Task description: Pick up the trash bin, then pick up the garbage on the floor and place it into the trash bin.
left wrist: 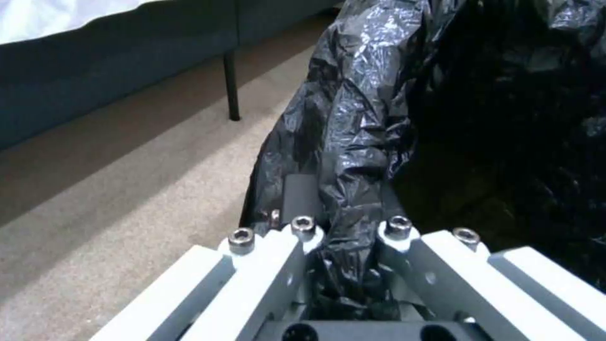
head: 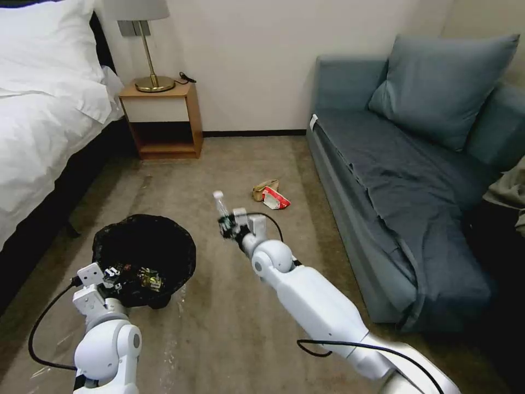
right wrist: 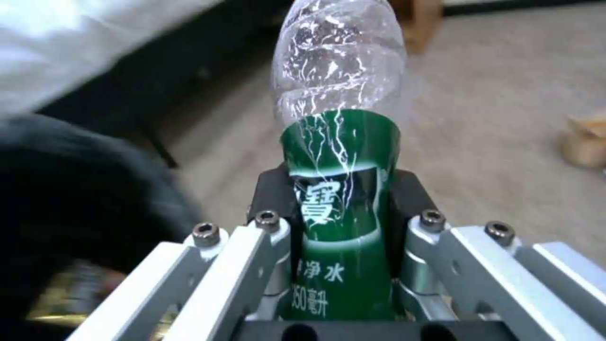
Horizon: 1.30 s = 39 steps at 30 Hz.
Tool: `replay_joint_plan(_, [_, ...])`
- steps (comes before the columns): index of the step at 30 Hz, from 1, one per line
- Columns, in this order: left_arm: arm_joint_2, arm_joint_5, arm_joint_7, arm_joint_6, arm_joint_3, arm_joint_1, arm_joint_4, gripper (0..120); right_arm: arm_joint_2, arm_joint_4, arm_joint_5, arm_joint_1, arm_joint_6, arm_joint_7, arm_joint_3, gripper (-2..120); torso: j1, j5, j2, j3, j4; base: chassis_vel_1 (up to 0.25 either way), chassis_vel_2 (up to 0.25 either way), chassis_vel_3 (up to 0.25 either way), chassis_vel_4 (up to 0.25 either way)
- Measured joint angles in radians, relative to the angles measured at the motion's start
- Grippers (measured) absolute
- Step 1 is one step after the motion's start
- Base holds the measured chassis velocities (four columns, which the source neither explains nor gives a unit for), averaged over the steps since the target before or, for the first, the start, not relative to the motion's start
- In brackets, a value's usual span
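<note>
Trash bin: round, lined with a crinkly black bag, on or just above the carpet near the bed; which of the two cannot be told. Left pincer: closed on the near rim of the bin, a fold of the black liner pinched between its fingers in the left wrist view. Bin contents: a gold-brown wrapper lies inside, so at least one piece of litter is judged already deposited. Right pincer: closed around the green-labelled body of a clear plastic bottle, white cap pointing away from the robot; the bottle is held up off the carpet, to the right of the bin and apart from it, not yet over the opening. Remaining on the floor: a crumpled tan paper and a red-and-white packet, touching or nearly so, lying farther off between the bottle and the sofa. Status: bin secured, one item in, bottle in hand and awaiting delivery, two pieces uncollected; roughly midway by judgement. Surroundings: wooden nightstand with lamp against the far wall.
</note>
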Motion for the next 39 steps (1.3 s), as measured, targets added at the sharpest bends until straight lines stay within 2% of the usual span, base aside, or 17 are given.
replay_joint_plan(5, [-0.003,0.001,0.0,0.0,0.003,-0.003,0.005,4,0.014,0.083,0.032,0.01,0.002,0.044,-0.083,20,0.0,0.0,0.0,0.0,-0.0001,0.0,0.0,0.0,0.0])
replay_joint_plan(9, [-0.008,0.005,0.0,0.0,0.006,0.0,0.005,4,0.036,0.098,0.038,0.015,0.005,0.057,-0.137,20,0.0,-0.0001,0.0,0.0,0.0,0.0,0.0,0.0,0.0])
replay_joint_plan(14, [-0.014,0.014,-0.001,0.0,0.014,0.01,-0.002,4,0.075,0.052,-0.006,0.015,0.032,0.066,-0.222,20,0.0,-0.0001,0.0,0.0,0.0,0.0,0.0,0.0,0.0])
replay_joint_plan(24, [-0.03,0.024,-0.001,-0.001,0.023,0.015,-0.01,4,0.089,-0.003,-0.059,0.004,0.054,0.052,-0.267,20,0.0,-0.0001,0.0,0.0,-0.0001,0.0,0.0,0.0,0.0])
replay_joint_plan(26, [-0.033,0.028,-0.002,-0.001,0.024,0.012,-0.011,4,0.083,-0.006,-0.082,-0.006,0.056,0.05,-0.275,28,0.0,0.0,0.0,0.0,-0.0001,0.0,0.0,0.0,0.0])
replay_joint_plan(27, [-0.033,0.028,-0.002,-0.001,0.024,0.012,-0.011,4,0.083,-0.006,-0.082,-0.006,0.056,0.05,-0.275,28,0.0,0.0,0.0,0.0,-0.0001,0.0,0.0,0.0,0.0])
replay_joint_plan(29, [-0.034,0.031,-0.002,-0.001,0.025,0.01,-0.011,4,0.077,-0.005,-0.099,-0.013,0.062,0.045,-0.28,39,0.0,0.0,0.0,0.0,-0.0001,0.0,0.0,0.0,0.0])
replay_joint_plan(33, [-0.036,0.035,-0.002,-0.001,0.027,0.006,-0.007,4,0.075,-0.004,-0.108,-0.019,0.065,0.044,-0.281,48,0.0,0.0001,0.0,0.0,-0.0001,0.0,0.0,0.0,0.0])
replay_joint_plan(36, [-0.038,0.037,-0.001,-0.002,0.029,0.006,-0.001,4,0.066,0.001,-0.115,-0.021,0.067,0.043,-0.281,65,0.0,0.0,0.0,0.0,-0.0002,0.0,0.0,0.0,0.0])
replay_joint_plan(37, [-0.038,0.037,-0.001,-0.002,0.029,0.006,-0.001,4,0.066,0.001,-0.115,-0.021,0.067,0.043,-0.281,65,0.0,0.0,0.0,0.0,-0.0002,0.0,0.0,0.0,0.0])
replay_joint_plan(39, [-0.037,0.037,0.0,-0.003,0.029,0.003,0.004,4,0.066,0.003,-0.126,-0.024,0.068,0.045,-0.28,76,0.0,0.0,0.0,0.0,-0.0002,0.0,0.0,0.0,0.0])
